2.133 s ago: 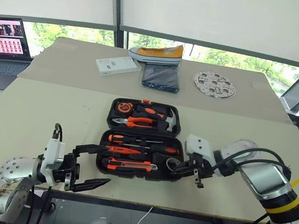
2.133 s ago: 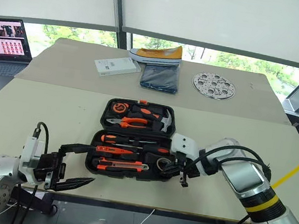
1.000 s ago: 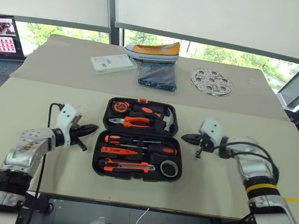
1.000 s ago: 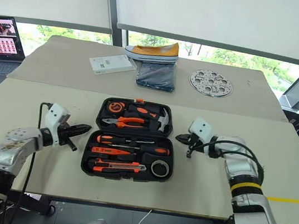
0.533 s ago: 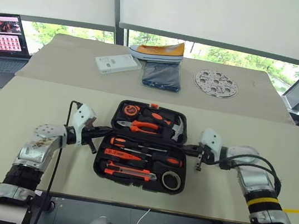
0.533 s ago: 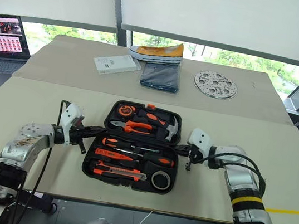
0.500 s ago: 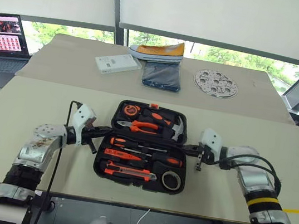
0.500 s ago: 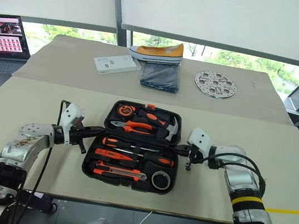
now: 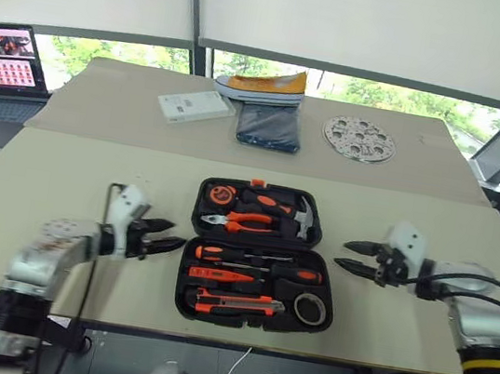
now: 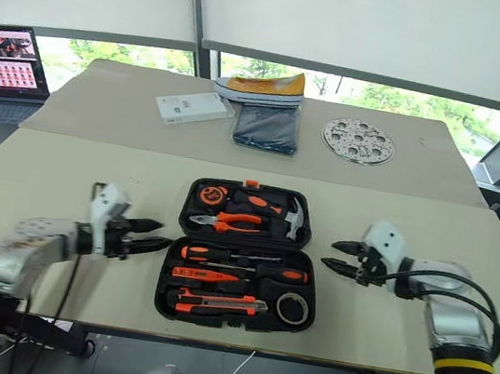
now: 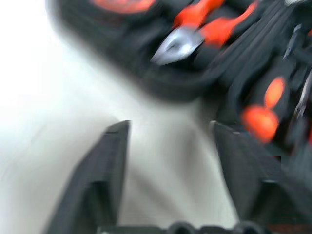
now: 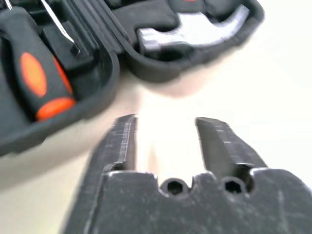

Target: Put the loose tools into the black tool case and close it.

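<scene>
Both grippers hold nothing, fingers spread: the left gripper just beside the left edge of the black tool case, the right gripper just beside its right edge. The case lies open mid-table, tools seated in their slots. Packing looks finished; closing remains, which calls for folding the far half over.

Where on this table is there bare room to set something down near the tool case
Bare tabletop lies between the black tool case and the table's left edge, behind the open left gripper, and between the case and the right edge, beyond the open right gripper. The strip between the case and the dark folded cloth is free too. The far table is crowded.
</scene>
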Motion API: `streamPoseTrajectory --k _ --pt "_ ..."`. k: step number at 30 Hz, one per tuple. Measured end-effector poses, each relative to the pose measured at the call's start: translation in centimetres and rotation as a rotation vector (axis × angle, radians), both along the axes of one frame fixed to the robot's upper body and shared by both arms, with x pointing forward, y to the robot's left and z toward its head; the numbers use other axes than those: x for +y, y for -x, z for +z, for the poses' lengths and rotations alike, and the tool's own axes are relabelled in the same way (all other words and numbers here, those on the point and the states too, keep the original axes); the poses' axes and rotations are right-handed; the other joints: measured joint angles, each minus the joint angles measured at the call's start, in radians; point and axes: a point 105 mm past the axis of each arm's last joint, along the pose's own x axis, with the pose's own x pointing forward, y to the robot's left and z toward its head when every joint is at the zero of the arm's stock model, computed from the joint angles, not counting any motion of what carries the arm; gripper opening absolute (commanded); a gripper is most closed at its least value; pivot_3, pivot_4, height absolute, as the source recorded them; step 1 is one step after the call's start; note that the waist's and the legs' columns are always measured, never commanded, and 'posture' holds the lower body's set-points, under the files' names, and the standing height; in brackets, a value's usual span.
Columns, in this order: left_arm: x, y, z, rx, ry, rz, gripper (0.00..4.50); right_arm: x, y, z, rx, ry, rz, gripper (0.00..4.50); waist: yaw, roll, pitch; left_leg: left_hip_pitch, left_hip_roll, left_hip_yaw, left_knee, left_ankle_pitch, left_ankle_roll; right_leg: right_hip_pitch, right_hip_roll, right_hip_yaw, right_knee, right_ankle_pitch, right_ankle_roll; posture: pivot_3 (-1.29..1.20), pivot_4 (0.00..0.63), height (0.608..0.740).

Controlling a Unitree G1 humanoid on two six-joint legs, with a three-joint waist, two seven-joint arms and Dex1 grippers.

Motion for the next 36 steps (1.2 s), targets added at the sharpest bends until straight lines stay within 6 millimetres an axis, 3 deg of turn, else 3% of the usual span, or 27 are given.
streamPoseTrajectory --k 3,8,11,13,18,25,28,36 --pt "1.2 0.1 1.2 0.112 0.054 0.047 4.5 0.6 -0.1 2.0 0.069 -0.113 -0.056 4.45 -0.006 0.0 0.001 0.001 0.0 -0.001 0.001 0.001 -0.001 0.001 0.0 0.0 0.0 0.0 0.0 0.0 0.15 0.74" --pt "-1.4 -3.2 4.4 0.162 0.198 0.122 4.5 1.7 -1.8 3.8 0.232 -0.099 -0.228 4.45 0.004 -0.001 0.001 0.001 -0.001 -0.001 0.002 0.006 -0.002 0.002 -0.001 0.0 -0.001 0.002 0.006 0.0 0.15 0.74" --pt "-3.4 -5.0 4.6 0.206 0.245 0.167 4.5 3.6 -3.0 4.3 0.395 -0.176 -0.304 4.45 -0.001 -0.002 0.001 0.0 -0.002 -0.001 0.002 0.007 -0.003 0.0 0.0 0.002 -0.001 0.006 0.001 0.0 0.15 0.74" --pt "-4.3 -5.2 4.0 0.234 0.22 0.166 4.5 4.3 -3.4 4.7 0.463 -0.208 -0.33 4.45 -0.008 -0.002 0.001 -0.002 -0.002 -0.002 0.0 0.006 -0.002 -0.001 0.0 0.002 -0.001 0.006 0.0 0.0 0.15 0.74" --pt "-3.9 -5.7 2.2 0.27 0.169 0.221 4.5 4.6 -4.4 3.4 0.544 -0.188 -0.41 4.45 -0.008 -0.002 0.001 -0.009 -0.002 -0.001 -0.003 0.005 -0.002 -0.009 0.0 0.001 -0.001 0.005 0.0 0.0 0.15 0.74" --pt "-4.6 -6.0 2.4 0.27 0.17 0.213 4.5 5.5 -5.3 1.5 0.571 -0.131 -0.44 4.45 -0.006 -0.002 0.001 -0.017 -0.003 -0.001 0.001 0.006 -0.002 -0.014 -0.001 0.001 -0.001 0.007 0.003 0.0 0.15 0.74" --pt "-4.7 -6.0 2.2 0.27 0.169 0.212 3.79 5.8 -5.8 1.1 0.561 -0.121 -0.453 3.75 -0.006 -0.002 0.001 -0.016 -0.003 -0.001 0.001 0.006 -0.002 -0.014 -0.001 0.002 0.0 0.007 0.003 0.0 0.15 0.74" --pt "-6.0 -6.2 1.9 0.278 0.247 0.187 0.72 5.7 -6.7 1.0 0.54 -0.109 -0.487 0.9 -0.004 -0.002 0.001 -0.013 -0.003 -0.001 0.002 0.007 -0.003 -0.01 -0.001 0.001 0.001 0.008 0.003 0.0 0.15 0.74"
